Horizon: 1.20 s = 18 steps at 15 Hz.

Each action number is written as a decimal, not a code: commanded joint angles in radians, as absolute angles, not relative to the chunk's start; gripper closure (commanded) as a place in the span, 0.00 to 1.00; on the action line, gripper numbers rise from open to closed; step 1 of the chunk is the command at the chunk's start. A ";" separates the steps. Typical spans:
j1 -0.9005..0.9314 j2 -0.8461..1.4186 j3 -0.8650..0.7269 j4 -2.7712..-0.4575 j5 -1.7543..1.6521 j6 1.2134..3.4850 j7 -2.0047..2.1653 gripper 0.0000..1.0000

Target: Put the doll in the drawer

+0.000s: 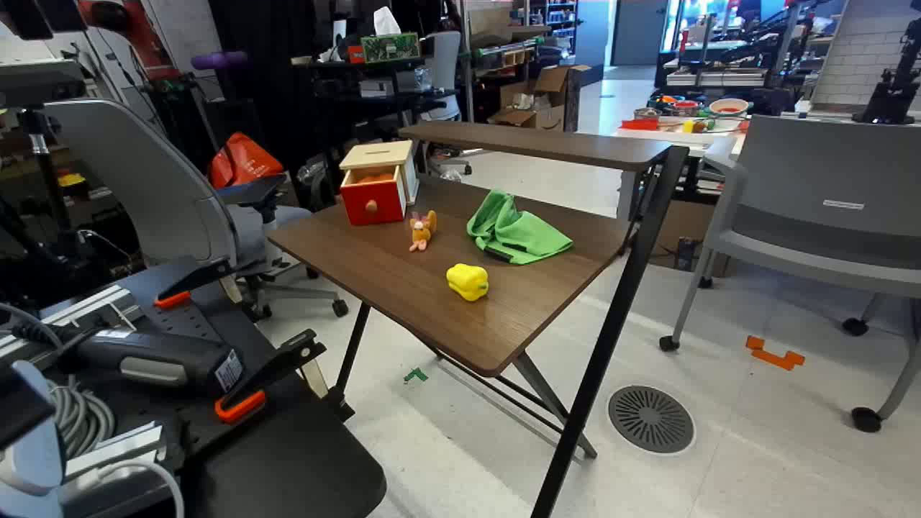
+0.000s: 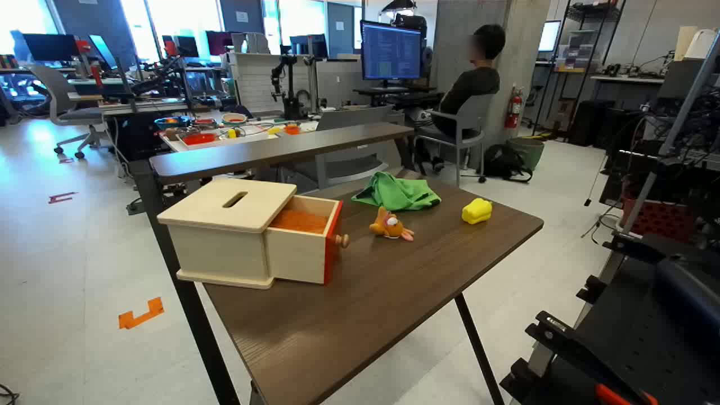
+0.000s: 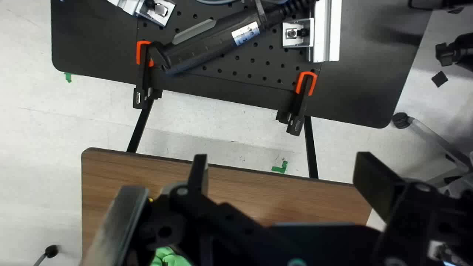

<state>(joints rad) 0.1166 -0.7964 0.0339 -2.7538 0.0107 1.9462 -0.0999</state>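
Note:
The small orange doll with pink feet lies on the brown table in both exterior views [image 1: 422,230] [image 2: 388,224]. The drawer with a red front and round wooden knob shows in both exterior views [image 1: 372,203] [image 2: 298,254]. It is pulled partly out of a pale wooden box [image 1: 378,153] [image 2: 219,247] and has an orange lining inside. The doll lies on the table close to the drawer's front. My gripper [image 3: 282,164] is open, with nothing between its fingers, above the table in the wrist view. The doll and drawer do not show in the wrist view.
A green cloth [image 1: 519,234] [image 2: 398,192] and a yellow toy pepper [image 1: 468,281] [image 2: 477,211] lie on the table [image 1: 403,280]. A raised shelf [image 1: 532,144] runs along one table edge. A black bench [image 3: 354,88] with clamps and tools stands across a gap.

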 commanded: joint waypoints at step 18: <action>0.076 -0.167 0.034 -2.565 0.072 2.627 0.026 0.00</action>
<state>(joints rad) 0.0949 -0.3610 0.0289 -2.6763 0.0591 2.5325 -0.0087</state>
